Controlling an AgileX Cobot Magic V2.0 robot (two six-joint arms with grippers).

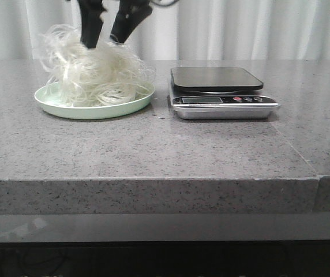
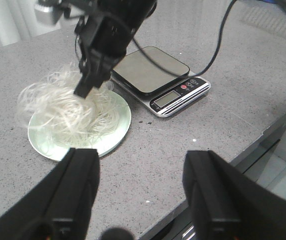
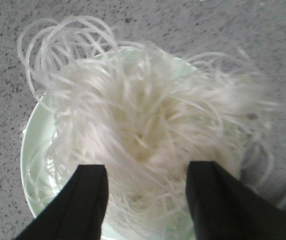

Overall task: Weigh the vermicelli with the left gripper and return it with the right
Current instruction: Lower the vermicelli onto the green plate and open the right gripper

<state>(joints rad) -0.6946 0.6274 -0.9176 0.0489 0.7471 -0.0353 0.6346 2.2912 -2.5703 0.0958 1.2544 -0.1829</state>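
Vermicelli (image 1: 93,72) sits heaped on the pale green plate (image 1: 55,107), just beside the empty kitchen scale (image 1: 222,92). Your right gripper (image 3: 145,200) hangs directly over the nest, fingers spread to straddle it; your left gripper (image 2: 140,192) waits well back, spread and empty.

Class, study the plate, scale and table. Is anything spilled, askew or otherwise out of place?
Yes, slightly. Loose loops of the vermicelli stray out past the rim of the pale green plate on the side away from the scale. A few small crumbs lie on the table between plate and scale. The scale sits level.
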